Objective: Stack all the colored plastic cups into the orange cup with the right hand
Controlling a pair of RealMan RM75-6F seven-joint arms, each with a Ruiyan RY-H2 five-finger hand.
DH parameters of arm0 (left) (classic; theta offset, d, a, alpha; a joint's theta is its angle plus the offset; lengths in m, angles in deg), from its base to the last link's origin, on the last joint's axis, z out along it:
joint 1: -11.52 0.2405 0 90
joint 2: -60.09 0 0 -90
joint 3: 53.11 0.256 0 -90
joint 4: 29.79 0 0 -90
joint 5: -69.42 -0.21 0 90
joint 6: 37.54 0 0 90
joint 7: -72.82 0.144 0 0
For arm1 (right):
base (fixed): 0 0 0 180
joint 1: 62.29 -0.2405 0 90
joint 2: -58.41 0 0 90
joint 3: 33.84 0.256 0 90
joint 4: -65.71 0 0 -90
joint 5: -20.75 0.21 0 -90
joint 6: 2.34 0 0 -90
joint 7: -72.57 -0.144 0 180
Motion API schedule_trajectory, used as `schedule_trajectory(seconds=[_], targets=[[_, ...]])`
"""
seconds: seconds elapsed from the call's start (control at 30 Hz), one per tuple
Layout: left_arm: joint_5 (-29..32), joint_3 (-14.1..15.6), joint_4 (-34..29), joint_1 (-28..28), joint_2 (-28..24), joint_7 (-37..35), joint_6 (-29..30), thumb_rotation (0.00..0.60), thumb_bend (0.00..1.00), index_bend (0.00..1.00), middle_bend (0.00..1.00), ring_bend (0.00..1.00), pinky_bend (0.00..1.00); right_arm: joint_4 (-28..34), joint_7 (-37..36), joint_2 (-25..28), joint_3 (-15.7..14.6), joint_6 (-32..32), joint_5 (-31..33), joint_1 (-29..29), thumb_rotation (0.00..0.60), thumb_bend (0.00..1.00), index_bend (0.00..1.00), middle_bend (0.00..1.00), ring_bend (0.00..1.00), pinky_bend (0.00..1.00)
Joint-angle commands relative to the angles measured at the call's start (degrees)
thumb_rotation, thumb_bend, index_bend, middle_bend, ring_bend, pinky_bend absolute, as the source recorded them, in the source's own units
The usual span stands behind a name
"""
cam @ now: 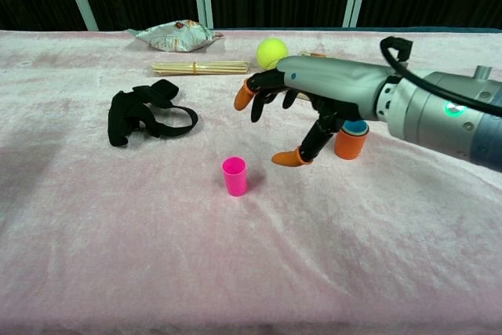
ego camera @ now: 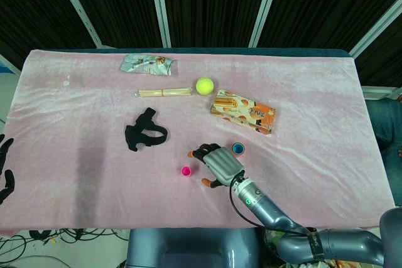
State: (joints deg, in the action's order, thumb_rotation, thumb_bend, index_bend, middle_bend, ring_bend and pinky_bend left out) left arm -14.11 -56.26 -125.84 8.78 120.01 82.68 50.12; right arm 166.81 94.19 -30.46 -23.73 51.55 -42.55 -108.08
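The orange cup [cam: 349,145] stands upright with a blue cup nested in it [ego camera: 238,149], just in front of the snack box. A small pink cup [ego camera: 186,171] [cam: 234,176] stands alone on the pink cloth, left of the orange cup. My right hand [ego camera: 217,164] [cam: 298,103] hovers open between the two, fingers spread, its orange fingertips above and right of the pink cup, holding nothing. My left hand [ego camera: 5,166] shows at the far left edge of the head view, off the table.
A snack box [ego camera: 243,112], a yellow tennis ball [ego camera: 204,85], a bundle of wooden sticks [ego camera: 165,93] and a foil packet [ego camera: 147,64] lie at the back. A black strap [ego camera: 144,131] lies left of the pink cup.
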Motion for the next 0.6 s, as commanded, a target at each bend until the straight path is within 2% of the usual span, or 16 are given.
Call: schedule_trajectory(seconds=[0.03, 0.6], targets=[[0.0, 0.0, 0.1, 0.0, 0.0, 0.0, 0.0, 0.600, 0.70, 0.07, 0.01, 0.00, 0.03, -2.1, 1.7, -2.7, 0.3, -0.4, 1.8, -1.4, 0.600, 0.20, 0.26, 0.28, 0.17, 0.21], [0.2, -0.1, 0.2, 0.0, -0.1, -0.2, 0.1, 0.600, 0.70, 0.07, 0.01, 0.00, 0.03, -10.0, 1.7, -9.8, 0.4, -2.8, 5.4, -4.2, 0.600, 0.21, 0.27, 0.30, 0.17, 0.21]])
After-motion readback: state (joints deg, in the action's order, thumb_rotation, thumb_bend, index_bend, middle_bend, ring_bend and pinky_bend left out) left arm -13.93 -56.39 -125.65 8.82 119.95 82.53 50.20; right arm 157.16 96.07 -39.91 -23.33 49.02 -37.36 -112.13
